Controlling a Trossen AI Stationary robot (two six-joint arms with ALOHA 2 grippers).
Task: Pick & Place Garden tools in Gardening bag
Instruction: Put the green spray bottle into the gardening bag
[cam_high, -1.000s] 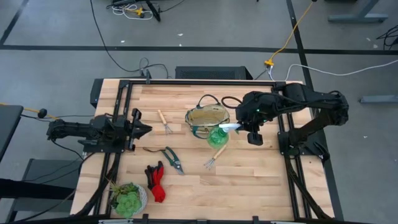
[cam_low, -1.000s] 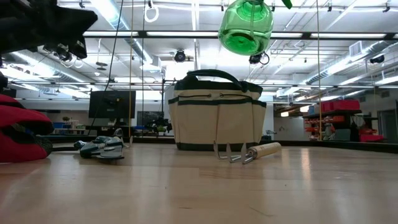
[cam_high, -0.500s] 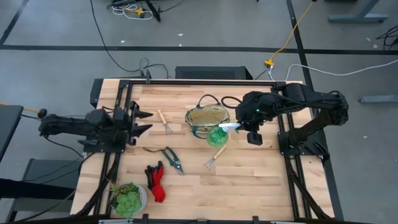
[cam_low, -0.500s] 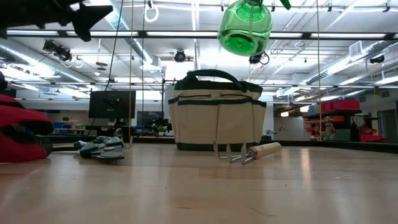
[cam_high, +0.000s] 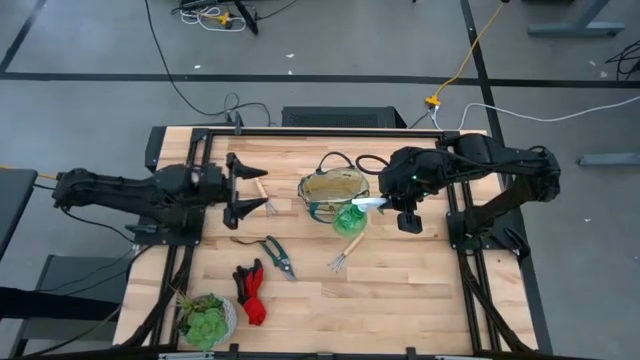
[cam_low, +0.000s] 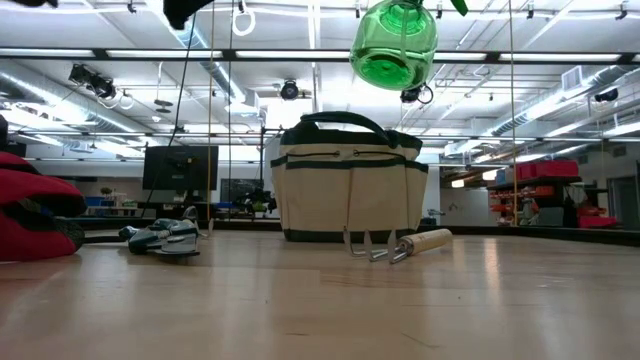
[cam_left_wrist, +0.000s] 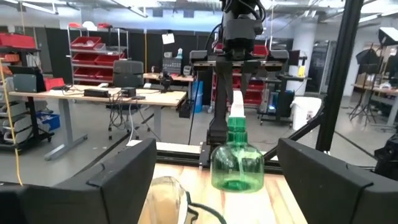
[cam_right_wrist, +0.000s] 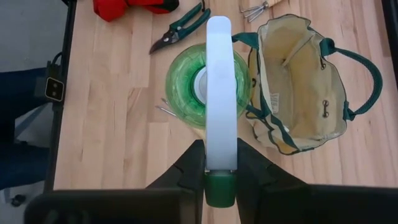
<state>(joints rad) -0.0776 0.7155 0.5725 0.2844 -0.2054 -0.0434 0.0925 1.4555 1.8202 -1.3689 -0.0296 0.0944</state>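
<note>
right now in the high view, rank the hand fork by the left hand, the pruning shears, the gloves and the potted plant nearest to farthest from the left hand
1. Hand fork: just beyond the open left hand, toward the bag.
2. Pruning shears: on the table's middle, nearer the front edge.
3. Gloves: farther toward the front edge.
4. Potted plant: front left corner.

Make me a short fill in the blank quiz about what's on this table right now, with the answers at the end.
1. The right gripper holds the green ____ by its white handle.
2. The left gripper has its jaws ____ above the fork beside the bag.
3. The shears lie between the gloves and the second ____.
4. The potted plant stands at the table's near-____ corner.

Missing words: bottle; open; fork; left
</note>
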